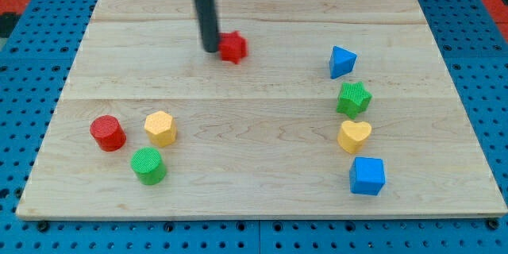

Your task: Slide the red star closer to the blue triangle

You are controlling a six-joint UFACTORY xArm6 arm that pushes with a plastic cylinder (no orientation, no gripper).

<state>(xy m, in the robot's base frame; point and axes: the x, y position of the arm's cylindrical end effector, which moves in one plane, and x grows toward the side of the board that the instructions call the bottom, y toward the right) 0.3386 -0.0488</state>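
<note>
Blue pegboard (pixel 32 127) with rows of small holes surrounds a pale wooden board (pixel 262 127) that fills most of the view; red patches show at the view's top corners. No writing, brand or label can be read anywhere.

The arm ends in a dark rod (pixel 205 12), cut off at the view's top so only its lower length shows. It carries no pincer, so nothing opens, closes or grips. The rod's tip (pixel 211 48) rests just to the view's left of the red star (pixel 233 47), touching it or nearly so; the exact contact is hard to make out. The star's points are blurred.

The red star lies in the upper middle of the board, well apart from the blue triangle (pixel 342 61) at the view's right.

Below the triangle stand a green star (pixel 354 99), a yellow heart (pixel 354 136) and a blue cube (pixel 367 176) in a loose column. At lower left sit a red cylinder (pixel 107 132), a yellow hexagon (pixel 160 128) and a green cylinder (pixel 148 165), close together.
</note>
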